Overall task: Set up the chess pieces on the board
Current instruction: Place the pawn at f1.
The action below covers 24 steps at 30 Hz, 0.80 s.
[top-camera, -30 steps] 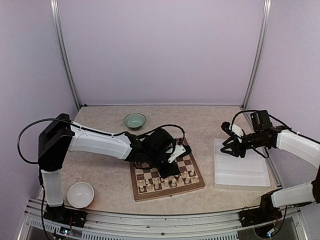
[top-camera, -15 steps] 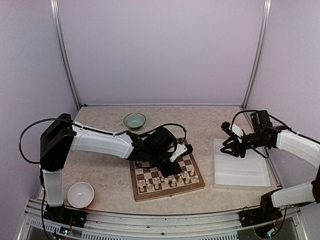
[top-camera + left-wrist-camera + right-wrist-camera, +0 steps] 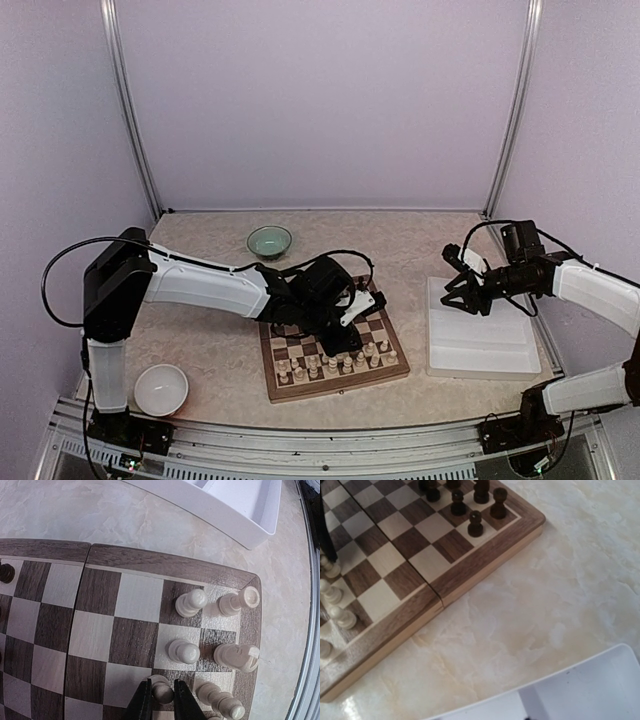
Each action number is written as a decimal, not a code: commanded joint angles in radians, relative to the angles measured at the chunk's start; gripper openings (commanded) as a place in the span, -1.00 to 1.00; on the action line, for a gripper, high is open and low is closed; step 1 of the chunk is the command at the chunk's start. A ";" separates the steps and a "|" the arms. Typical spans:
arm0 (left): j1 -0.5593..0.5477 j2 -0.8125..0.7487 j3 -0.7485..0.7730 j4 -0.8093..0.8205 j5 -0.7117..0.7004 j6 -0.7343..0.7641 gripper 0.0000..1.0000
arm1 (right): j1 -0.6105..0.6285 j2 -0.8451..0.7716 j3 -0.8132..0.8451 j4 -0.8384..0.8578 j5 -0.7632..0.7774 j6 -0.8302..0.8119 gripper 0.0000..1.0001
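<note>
Left jaws closed to pawn width, fingers (image 3: 143, 704) pinching a cream pawn (image 3: 161, 690) among the other chess pieces (image 3: 190, 602) near the right corner of the board (image 3: 150, 562). Right jaws spread, holding nothing, above the far left end of the white tray (image 3: 480, 350), which sits on the counter (image 3: 420, 240) right of the board.

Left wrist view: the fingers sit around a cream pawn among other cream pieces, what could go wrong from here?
The fingers look closed on the cream pawn, with a taller cream piece close beside it. Opening wide or lifting askew could topple that neighbour. Another pawn stands just ahead, so a forward sweep might knock it.
</note>
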 commanded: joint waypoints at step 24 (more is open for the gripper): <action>-0.025 -0.041 -0.018 -0.027 0.006 0.007 -0.81 | -0.013 0.011 -0.015 0.004 -0.022 -0.004 -0.24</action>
